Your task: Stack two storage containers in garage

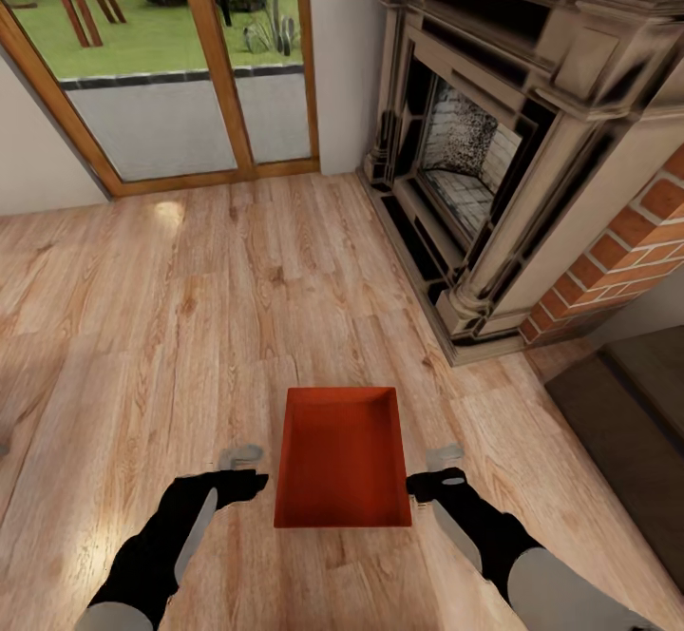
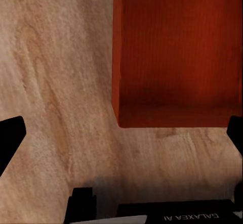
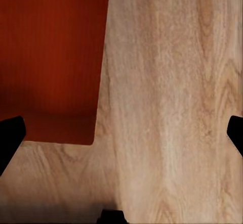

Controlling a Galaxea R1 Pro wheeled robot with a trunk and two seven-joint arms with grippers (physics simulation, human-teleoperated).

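Orange bin [image 1: 343,457] on the wood floor [image 1: 171,327] near the fireplace [image 1: 475,165], between both claws. Left claw [image 1: 249,485] and right claw [image 1: 425,485] spread wide, beside its walls, not touching.

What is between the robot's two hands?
The orange-red storage container lies between the left gripper and the right gripper, on the wood-plank floor. The head view shows this.

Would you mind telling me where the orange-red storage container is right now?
In the head view, the storage container sits on the wood-plank floor between the left gripper and right gripper, short of the fireplace.
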